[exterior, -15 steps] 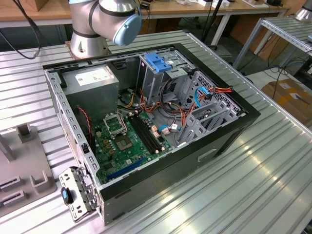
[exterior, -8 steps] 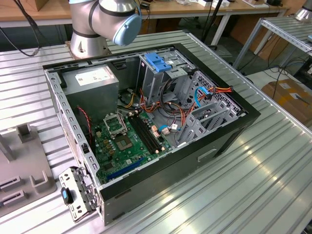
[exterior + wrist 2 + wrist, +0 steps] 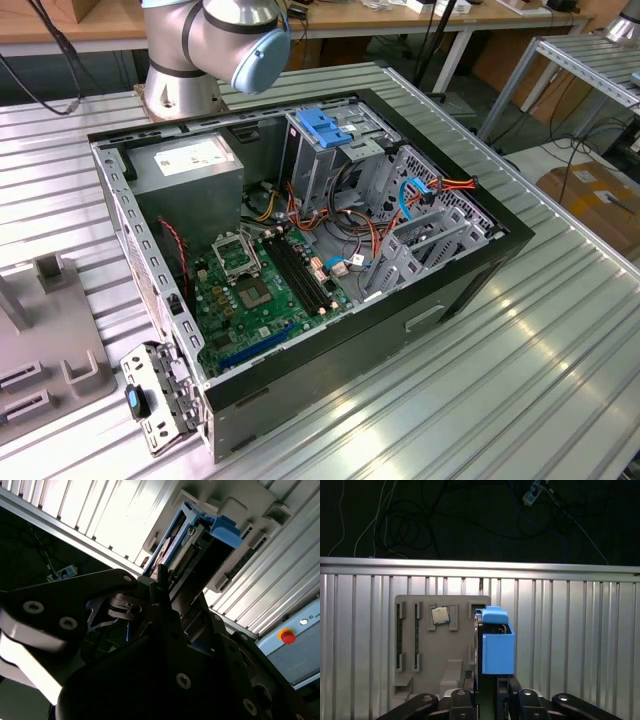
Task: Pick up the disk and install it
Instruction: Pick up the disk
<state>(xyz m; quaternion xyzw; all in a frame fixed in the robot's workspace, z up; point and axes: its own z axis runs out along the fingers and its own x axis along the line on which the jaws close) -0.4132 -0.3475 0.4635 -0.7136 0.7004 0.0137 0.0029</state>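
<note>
Now the tool is well up over the grey holder on the ribbed metal worktop, right at the near end of the disk. It is clamped on the disk. In the first wrist view the disk is held in the gripper, up above the holder, its blue carrier facing the camera. A small square chip lies in a pocket of the holder beside it, apart from the disk.

In the second wrist view the disk shows edge-on, blue rails around a pale label, clear of the holder. The dark body of the tool is close under it. A grey box with a red button stands well apart.

In the exterior view an open computer case lies on the worktop. Inside it are a green board, a grey power supply and a metal cage topped by a blue latch. The arm rises behind the case. Part of the holder shows at the exterior view's left.
</note>
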